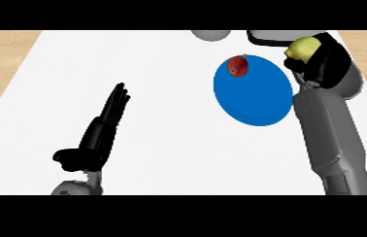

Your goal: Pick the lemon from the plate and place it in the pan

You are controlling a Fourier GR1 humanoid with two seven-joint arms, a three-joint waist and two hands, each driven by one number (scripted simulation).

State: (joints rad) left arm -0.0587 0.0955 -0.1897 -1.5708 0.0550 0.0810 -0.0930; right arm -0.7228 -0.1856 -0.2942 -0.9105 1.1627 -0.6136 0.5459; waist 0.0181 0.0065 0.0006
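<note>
Resting at lower left, the left robot hand (108, 122) lay spread flat. At upper right, the right robot hand (324, 61) curled around the lemon (303, 47), beside the blue plate (258, 97) and over the pan (269, 37).

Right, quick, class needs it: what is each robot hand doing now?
Left robot hand: open, fingers straight, holding nothing.
Right robot hand: closed round the lemon.

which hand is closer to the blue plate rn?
Right. The right hand, curled around the lemon, sits just past the blue plate's upper right rim. The left hand rests open far off to the plate's left.
</note>
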